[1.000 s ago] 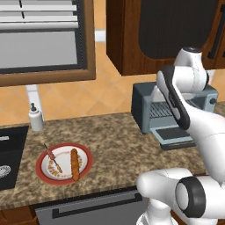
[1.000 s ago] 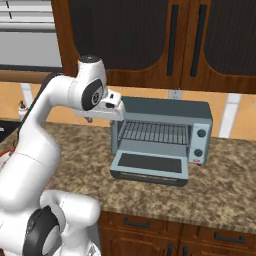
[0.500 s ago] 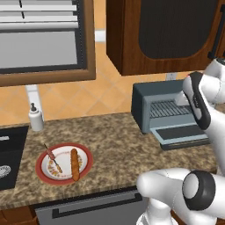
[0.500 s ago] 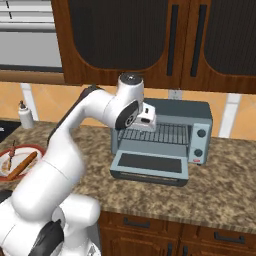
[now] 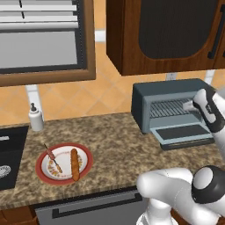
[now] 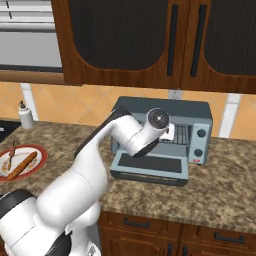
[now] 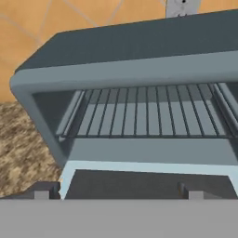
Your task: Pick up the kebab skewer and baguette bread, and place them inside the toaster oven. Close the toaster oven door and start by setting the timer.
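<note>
The toaster oven stands at the back right of the counter. Its toaster oven door is dropped flat and its wire rack is bare. My gripper is open and empty. It hovers just above the door and faces the oven mouth, and it also shows as the gripper in the right base view. Far to the left, the baguette bread and the thin kebab skewer lie side by side on a red-rimmed plate. The same baguette bread and kebab skewer appear in the right base view.
A soap dispenser stands by the wall, with a dark sink at the far left. Dark wood cabinets hang above the oven. The oven's knobs are on its right side. Speckled counter lies between the plate and the oven.
The arm has swung to the right from beside the oven's left end to squarely in front of its mouth. The gripper stayed open; plate, food and oven have not moved.
</note>
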Robot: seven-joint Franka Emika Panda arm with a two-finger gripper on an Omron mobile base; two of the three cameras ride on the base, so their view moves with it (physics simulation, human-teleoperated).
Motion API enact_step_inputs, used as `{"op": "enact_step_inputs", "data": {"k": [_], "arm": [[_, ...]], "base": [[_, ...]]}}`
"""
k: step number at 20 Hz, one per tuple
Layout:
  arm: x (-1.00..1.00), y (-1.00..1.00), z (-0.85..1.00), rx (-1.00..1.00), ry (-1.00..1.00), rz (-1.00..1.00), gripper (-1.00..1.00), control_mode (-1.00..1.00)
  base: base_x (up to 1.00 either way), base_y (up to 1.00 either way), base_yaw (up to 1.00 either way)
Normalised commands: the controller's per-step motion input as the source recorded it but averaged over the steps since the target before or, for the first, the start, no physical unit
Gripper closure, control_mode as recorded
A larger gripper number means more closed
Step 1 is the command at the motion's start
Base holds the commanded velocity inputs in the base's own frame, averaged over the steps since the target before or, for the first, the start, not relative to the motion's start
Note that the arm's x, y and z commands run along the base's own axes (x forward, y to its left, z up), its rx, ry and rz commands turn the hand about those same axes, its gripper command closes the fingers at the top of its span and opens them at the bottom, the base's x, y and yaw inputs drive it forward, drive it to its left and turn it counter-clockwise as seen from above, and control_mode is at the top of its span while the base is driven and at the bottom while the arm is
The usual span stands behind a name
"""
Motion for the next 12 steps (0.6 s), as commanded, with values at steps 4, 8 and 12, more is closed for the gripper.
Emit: {"op": "enact_step_inputs", "data": {"k": [4, 8, 12], "arm": [[0.26, -0.42, -0.54, 0.00, -0.14, 0.00, -1.00, -1.00], [0.10, -0.25, -0.28, 0.00, -0.07, 0.00, -1.00, -1.00], [0.28, -0.12, -0.07, 0.00, -0.03, 0.00, -1.00, -1.00]], "base": [[0.00, 0.00, 0.00], [0.00, 0.00, 0.00], [0.00, 0.00, 0.00]]}}
